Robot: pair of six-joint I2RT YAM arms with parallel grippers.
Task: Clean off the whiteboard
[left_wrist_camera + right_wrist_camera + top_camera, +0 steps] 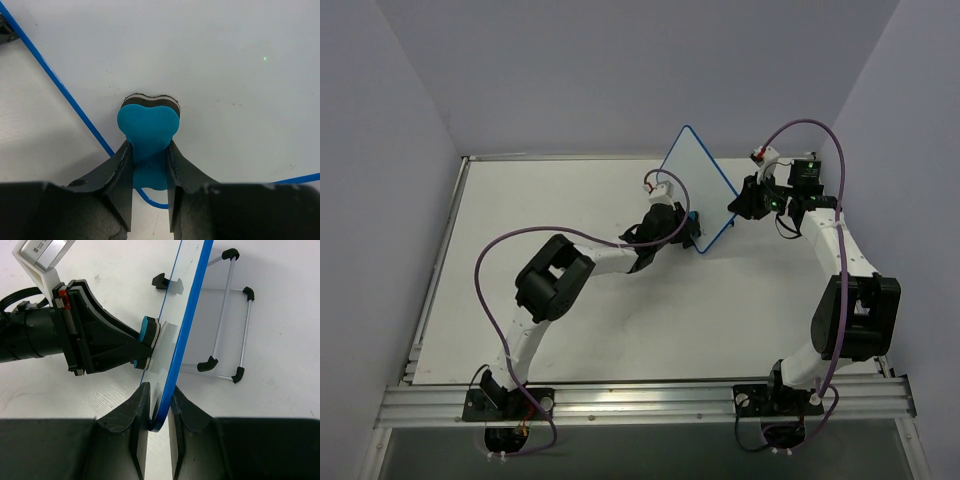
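The whiteboard, white with a blue frame, stands tilted near the table's far middle. Its face shows no writing, only a few dark specks. My left gripper is shut on a small blue eraser, whose felt end presses against the board near its lower corner. The same eraser shows from the side in the right wrist view, flat on the board. My right gripper is shut on the whiteboard's blue edge at a rounded corner and holds it up. From above, that gripper sits at the board's right side.
A wire stand with black feet lies on the table behind the board. The white tabletop ends in a metal rail at the near edge. Lilac walls enclose the far and side edges.
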